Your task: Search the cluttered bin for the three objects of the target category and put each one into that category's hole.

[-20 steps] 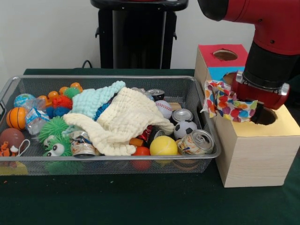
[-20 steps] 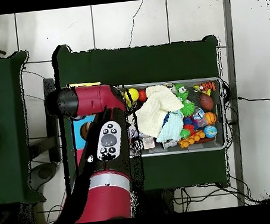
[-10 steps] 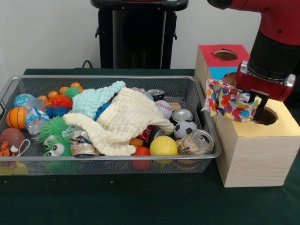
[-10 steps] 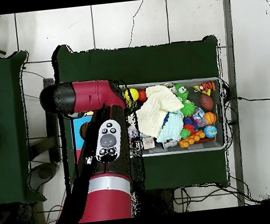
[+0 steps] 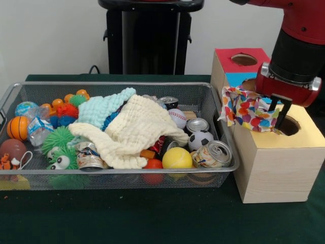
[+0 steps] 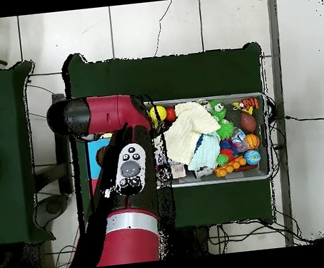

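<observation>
Front view: pincer (image 5: 279,108) hangs above the yellow hole (image 5: 288,125) of the box (image 5: 277,162); it has risen over the last second, and one dark finger shows clear of the cloth. The patterned cloth (image 5: 247,109) is draped over the box's near-left top edge, beside the hole rather than in it, partly overhanging toward the bin (image 5: 117,175). Pincer looks released; nothing held. Judgement: the cloth was let go but did not drop through, so this item is not yet posted and likely needs a push or a regrasp. Two more cloths lie in the bin: a cream one (image 5: 134,133) mid-bin, a teal one (image 5: 104,108) behind it, both on top of balls and cans. Overhead view: arm (image 6: 130,175) covers the box and the patterned cloth, pincer hidden. Bin (image 6: 268,136) sits to the arm's right; cream cloth (image 6: 183,136) and teal cloth (image 6: 208,149) unchanged, untouched in the bin.
</observation>
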Robot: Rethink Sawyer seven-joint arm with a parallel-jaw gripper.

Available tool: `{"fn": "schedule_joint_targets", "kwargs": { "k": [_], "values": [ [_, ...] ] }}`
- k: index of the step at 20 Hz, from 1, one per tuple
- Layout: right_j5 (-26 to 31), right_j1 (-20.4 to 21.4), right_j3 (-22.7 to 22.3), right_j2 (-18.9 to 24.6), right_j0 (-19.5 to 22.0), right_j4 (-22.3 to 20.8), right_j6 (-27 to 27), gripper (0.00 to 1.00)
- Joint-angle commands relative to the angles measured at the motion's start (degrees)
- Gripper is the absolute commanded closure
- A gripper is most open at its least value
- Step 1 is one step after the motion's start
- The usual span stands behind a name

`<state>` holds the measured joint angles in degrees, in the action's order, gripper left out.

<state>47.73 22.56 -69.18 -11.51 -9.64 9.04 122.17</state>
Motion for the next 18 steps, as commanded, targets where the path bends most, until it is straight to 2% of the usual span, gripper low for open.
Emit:
{"fn": "schedule_joint_targets", "kwargs": {
  "k": [1,8,18],
  "values": [
    [7.65,2.5,-1.24,3.73,3.58,-3.08,-2.92,1.0],
    [9.42,5.25,-1.66,3.83,4.03,-3.37,-3.65,1.0],
    [19.7,6.71,5.11,3.18,2.91,-4.29,-1.4,1.0]
  ]
}}
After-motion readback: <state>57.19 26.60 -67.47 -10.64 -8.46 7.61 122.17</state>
